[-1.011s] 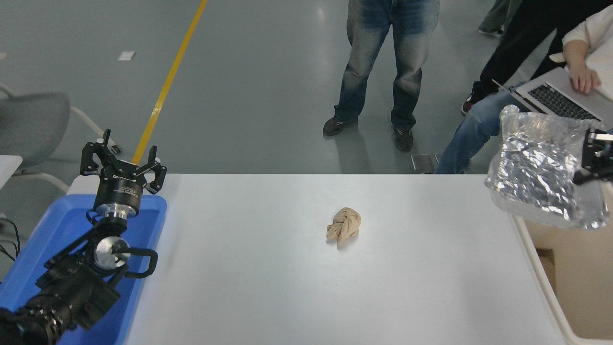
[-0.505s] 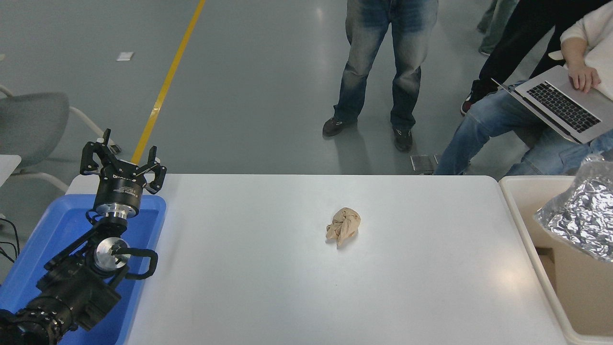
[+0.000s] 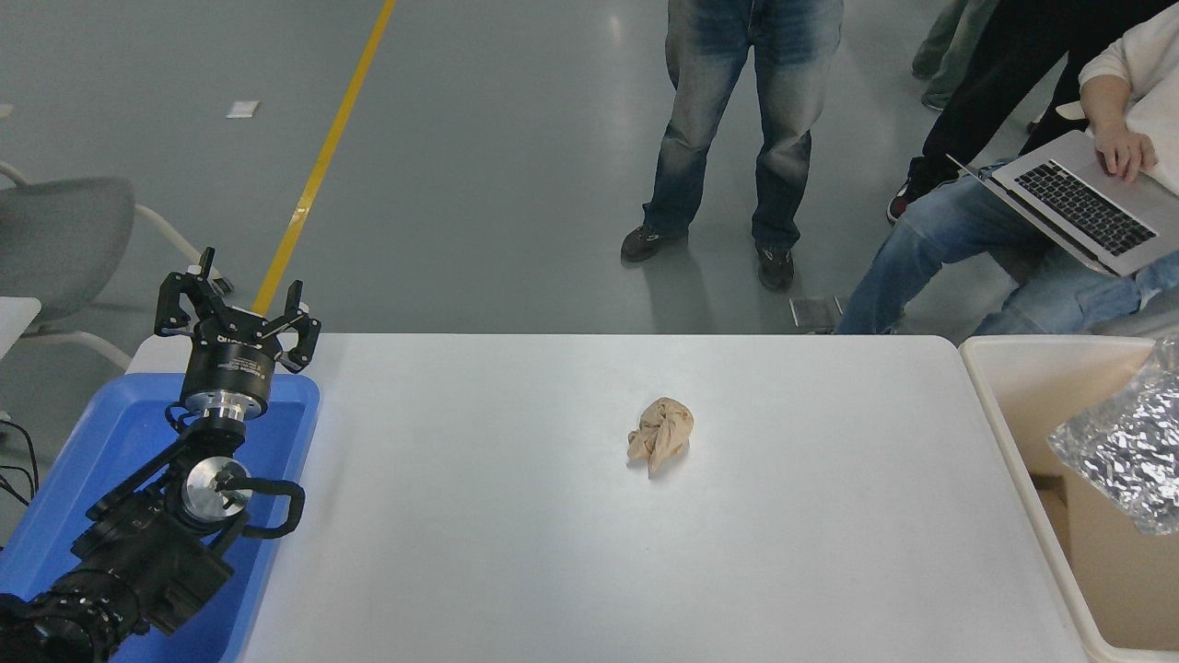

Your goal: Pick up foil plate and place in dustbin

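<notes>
Foil plate (image 3: 1126, 442) at right edge of frame, held over the dustbin (image 3: 1018, 460), partly cut off. Crumpled paper ball (image 3: 660, 434) at table (image 3: 553, 552) centre. Left gripper (image 3: 235, 308) over blue tray (image 3: 110, 433), lower left, fingers spread.

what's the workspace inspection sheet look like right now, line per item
surface: white table, bare around the paper ball
job's things: foil plate held over the dustbin, partly cut off by the right edge
clutter: crumpled tan paper ball mid-table; blue tray at left
grippers: left gripper open, parked over the blue tray; right not in view
cables: black cables at left edge
surroundings: people standing at the far side, one with a laptop; grey chair; yellow floor line
</notes>
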Robot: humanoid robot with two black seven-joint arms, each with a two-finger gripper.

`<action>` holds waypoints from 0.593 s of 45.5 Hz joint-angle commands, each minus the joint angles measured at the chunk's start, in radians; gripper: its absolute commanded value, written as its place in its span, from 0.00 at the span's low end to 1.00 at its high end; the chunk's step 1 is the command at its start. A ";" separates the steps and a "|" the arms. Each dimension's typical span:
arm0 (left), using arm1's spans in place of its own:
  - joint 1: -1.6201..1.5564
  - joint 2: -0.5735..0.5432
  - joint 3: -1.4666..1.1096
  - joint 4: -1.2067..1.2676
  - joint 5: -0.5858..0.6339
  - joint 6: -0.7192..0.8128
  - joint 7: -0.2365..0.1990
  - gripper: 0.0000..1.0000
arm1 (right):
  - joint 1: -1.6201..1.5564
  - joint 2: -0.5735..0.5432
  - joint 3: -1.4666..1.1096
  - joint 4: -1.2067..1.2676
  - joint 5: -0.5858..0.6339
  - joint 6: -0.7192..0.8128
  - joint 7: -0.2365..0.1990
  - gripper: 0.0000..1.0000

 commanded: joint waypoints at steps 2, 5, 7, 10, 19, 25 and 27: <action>0.000 0.000 0.000 0.000 0.000 0.000 0.000 0.99 | -0.076 0.060 0.032 -0.096 0.004 -0.054 -0.001 0.00; 0.000 0.000 0.000 -0.001 0.000 0.000 0.000 0.99 | -0.076 0.060 0.032 -0.096 0.004 -0.056 -0.001 0.00; 0.000 0.000 0.000 0.000 0.000 0.000 0.000 0.99 | -0.078 0.060 0.032 -0.096 0.004 -0.056 -0.001 0.00; 0.000 0.000 0.000 -0.001 0.000 0.000 0.000 0.99 | -0.082 0.060 0.032 -0.090 0.002 -0.054 -0.003 0.00; 0.000 0.000 0.000 0.000 0.000 -0.001 0.000 0.99 | -0.075 0.054 0.034 -0.084 0.004 -0.096 -0.003 0.56; 0.000 0.000 0.000 0.000 0.000 -0.001 0.000 0.99 | -0.063 0.050 0.034 -0.067 0.004 -0.108 -0.001 0.73; 0.000 0.000 0.000 0.000 0.000 0.000 0.000 0.99 | -0.053 0.050 0.034 -0.063 0.004 -0.108 -0.001 0.73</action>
